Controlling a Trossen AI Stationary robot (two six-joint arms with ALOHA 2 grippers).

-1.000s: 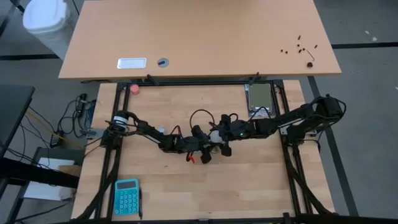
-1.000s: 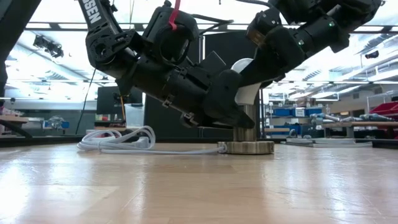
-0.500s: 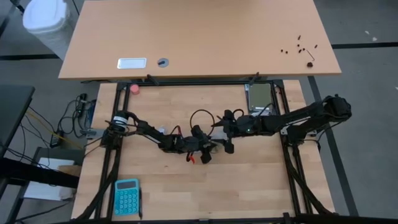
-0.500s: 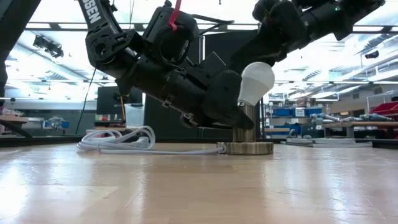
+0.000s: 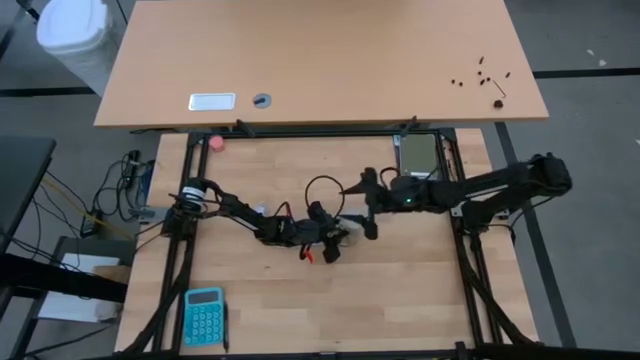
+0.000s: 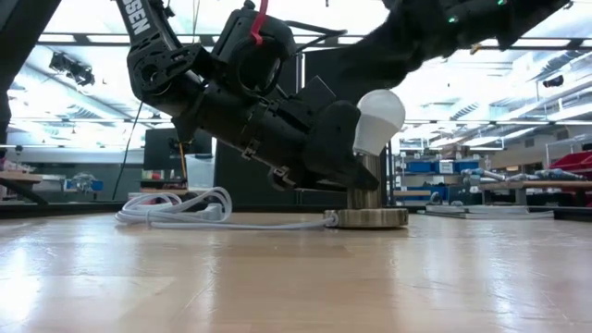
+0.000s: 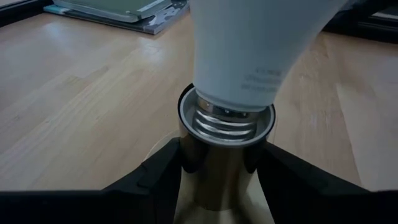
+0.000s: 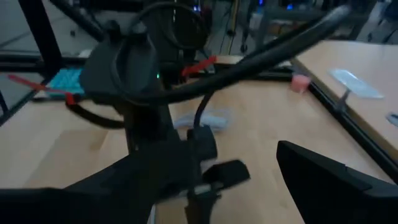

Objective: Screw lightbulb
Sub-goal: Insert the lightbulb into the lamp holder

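Observation:
The white lightbulb (image 6: 379, 118) stands a little tilted in the mouth of the metal socket (image 6: 368, 185). Its silvery screw threads (image 7: 227, 121) still show above the socket's rim. The socket's round base (image 6: 370, 219) rests on the table, and a white cord (image 6: 176, 208) runs off from it. My left gripper (image 5: 338, 235) is shut on the socket's upright tube. My right gripper (image 5: 368, 205) hangs open above and to the right of the bulb, touching nothing. My left gripper pinches the socket's upright metal tube (image 7: 217, 177) between its two fingers (image 7: 158, 174), just below the rim. It comes from the table's left, slanting slightly down. The socket stands upright with its base on the table.
A blue calculator (image 5: 204, 315) lies near the front left. A small pink ball (image 5: 216, 143) sits at the far left and a flat grey pad (image 5: 418, 155) at the far right. A second wooden desk (image 5: 320, 60) stands beyond the table's far edge.
My right gripper, which stood around the bulb's globe, has drawn off it, rising and pulling back toward the table's right edge. The bulb stays in the socket, now in plain sight. My left gripper keeps its hold.

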